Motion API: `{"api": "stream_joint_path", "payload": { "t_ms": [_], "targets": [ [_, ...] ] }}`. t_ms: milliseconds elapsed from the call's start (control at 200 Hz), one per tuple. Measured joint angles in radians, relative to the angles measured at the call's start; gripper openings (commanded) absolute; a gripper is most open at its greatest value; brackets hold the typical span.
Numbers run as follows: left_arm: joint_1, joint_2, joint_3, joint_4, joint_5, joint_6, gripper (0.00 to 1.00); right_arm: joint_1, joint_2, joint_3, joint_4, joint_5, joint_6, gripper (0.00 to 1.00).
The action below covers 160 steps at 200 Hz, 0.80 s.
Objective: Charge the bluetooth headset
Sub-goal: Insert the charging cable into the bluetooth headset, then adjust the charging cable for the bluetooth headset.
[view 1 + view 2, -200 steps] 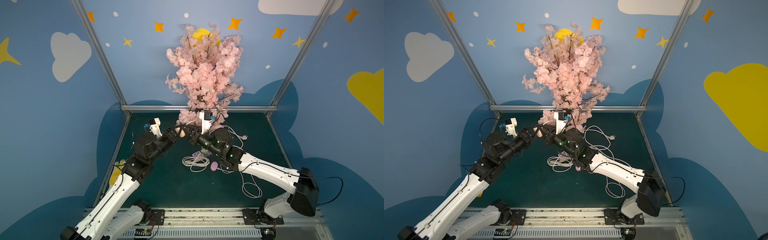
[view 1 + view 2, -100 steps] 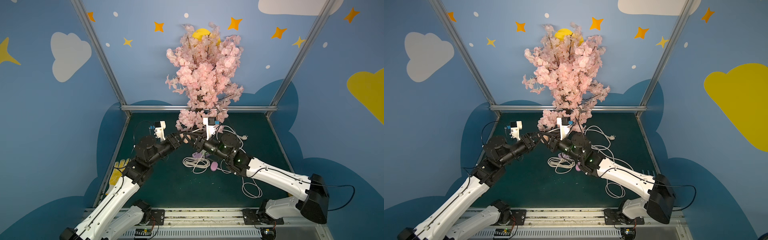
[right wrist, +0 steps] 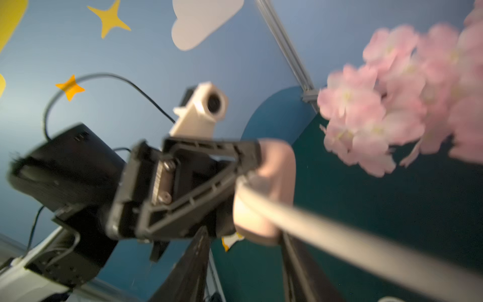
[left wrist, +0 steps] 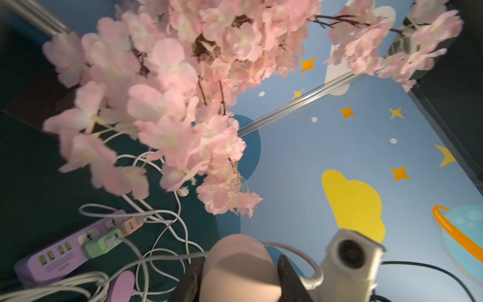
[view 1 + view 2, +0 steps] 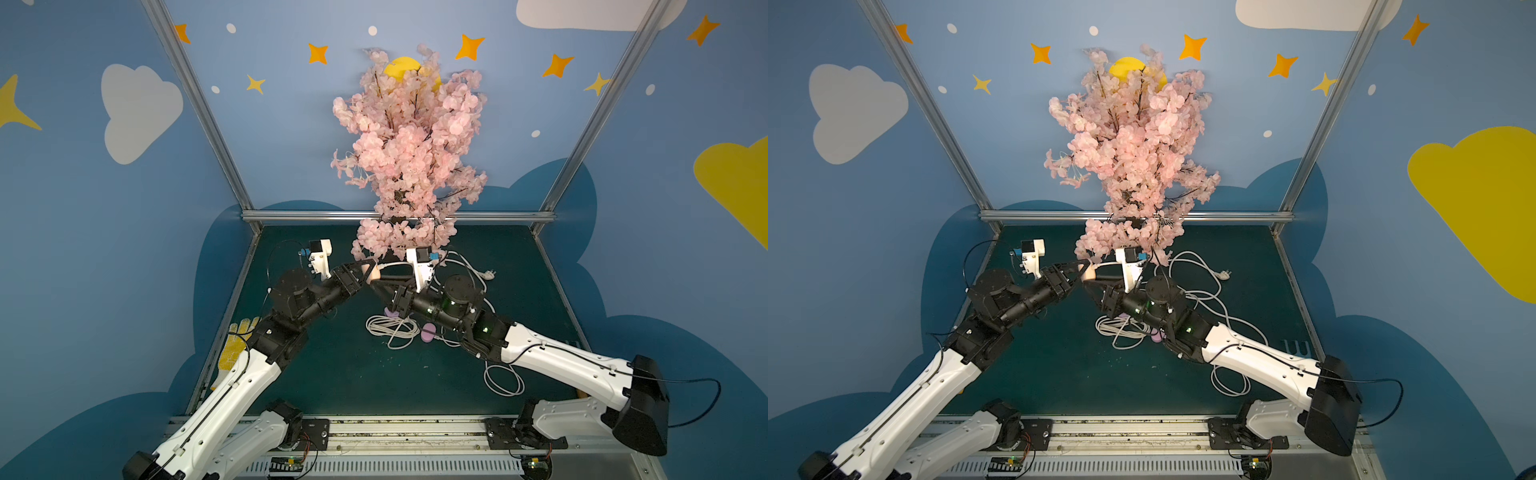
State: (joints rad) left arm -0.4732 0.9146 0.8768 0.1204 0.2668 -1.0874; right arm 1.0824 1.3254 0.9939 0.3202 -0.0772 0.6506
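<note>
Likely to tug the white charging cable (image 3: 352,239) loose from the pale pink rounded bluetooth headset (image 4: 239,264) by drawing the arms apart too briskly; impossible to tell through the blur whether fully seated. Could also snag the pink artificial blossom tree (image 5: 409,158) hanging just above, or hook the cable on a finger during any retreat. Would mean a drop to the dark green desk (image 5: 332,382) on any slackening of the hold, given the headset lifted clear of it in mid-air. Left gripper (image 5: 368,269): closed to a middling width on the headset, one finger against each flank. Right gripper (image 3: 245,231): parted, clamping nothing, next to the cable right beside the headset. Worth minding the slack toward the purple power strip (image 4: 57,261) on the desk.
</note>
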Motion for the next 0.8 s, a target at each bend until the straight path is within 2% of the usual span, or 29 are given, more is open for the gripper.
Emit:
{"api": "stream_joint_path", "payload": {
  "t_ms": [105, 325, 491, 546, 586, 696, 801],
  "targets": [
    [0.019, 0.012, 0.004, 0.005, -0.031, 0.010, 0.03, 0.028, 0.022, -0.032, -0.021, -0.004, -0.002, 0.46],
    [-0.009, 0.021, 0.008, 0.116, 0.040, 0.007, 0.03, 0.052, 0.048, -0.077, -0.165, -0.036, -0.012, 0.48],
    [-0.008, 0.020, 0.008, 0.127, 0.051, 0.007, 0.04, 0.051, 0.026, -0.077, -0.190, -0.018, -0.039, 0.48],
    [-0.008, 0.020, 0.011, 0.115, 0.050, 0.008, 0.03, 0.051, 0.003, -0.077, -0.202, -0.011, -0.051, 0.42],
    [-0.008, 0.020, 0.018, 0.097, 0.047, 0.011, 0.04, 0.051, -0.019, -0.077, -0.214, -0.008, -0.065, 0.34],
    [-0.008, 0.013, 0.030, 0.055, 0.024, 0.023, 0.04, 0.051, -0.085, -0.077, -0.231, -0.010, -0.109, 0.00],
    [-0.008, -0.006, 0.031, -0.002, -0.010, 0.045, 0.04, 0.051, -0.145, -0.078, -0.237, -0.013, -0.132, 0.00]
  ]
}}
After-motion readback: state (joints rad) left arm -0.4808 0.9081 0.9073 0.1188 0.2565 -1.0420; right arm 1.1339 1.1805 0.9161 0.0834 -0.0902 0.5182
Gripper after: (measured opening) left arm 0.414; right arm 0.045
